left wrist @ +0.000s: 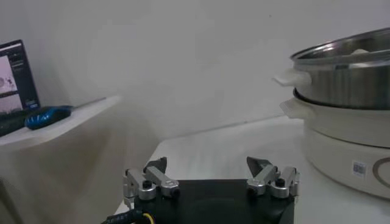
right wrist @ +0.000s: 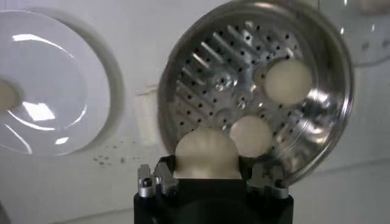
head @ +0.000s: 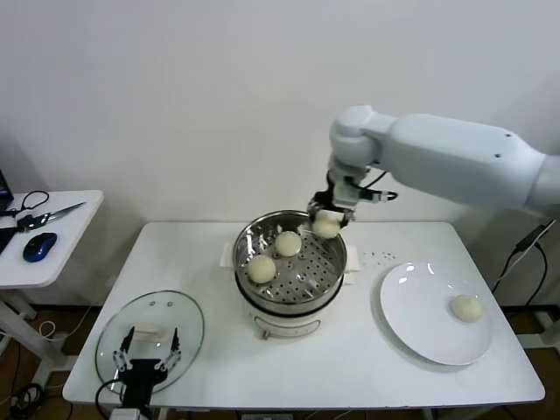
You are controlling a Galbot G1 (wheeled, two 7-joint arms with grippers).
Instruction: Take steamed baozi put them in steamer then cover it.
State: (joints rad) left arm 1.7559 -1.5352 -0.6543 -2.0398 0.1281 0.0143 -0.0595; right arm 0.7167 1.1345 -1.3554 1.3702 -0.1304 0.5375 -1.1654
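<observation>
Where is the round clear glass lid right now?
In the head view, the round clear glass lid lies flat on the white table's front-left corner, left of the steel steamer, with the left end effector over it.

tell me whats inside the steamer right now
Two baozi sit on the perforated floor of the steamer: one nearer the front, one behind it. A third baozi is held by the right gripper above the far rim. No lid covers it.
</observation>
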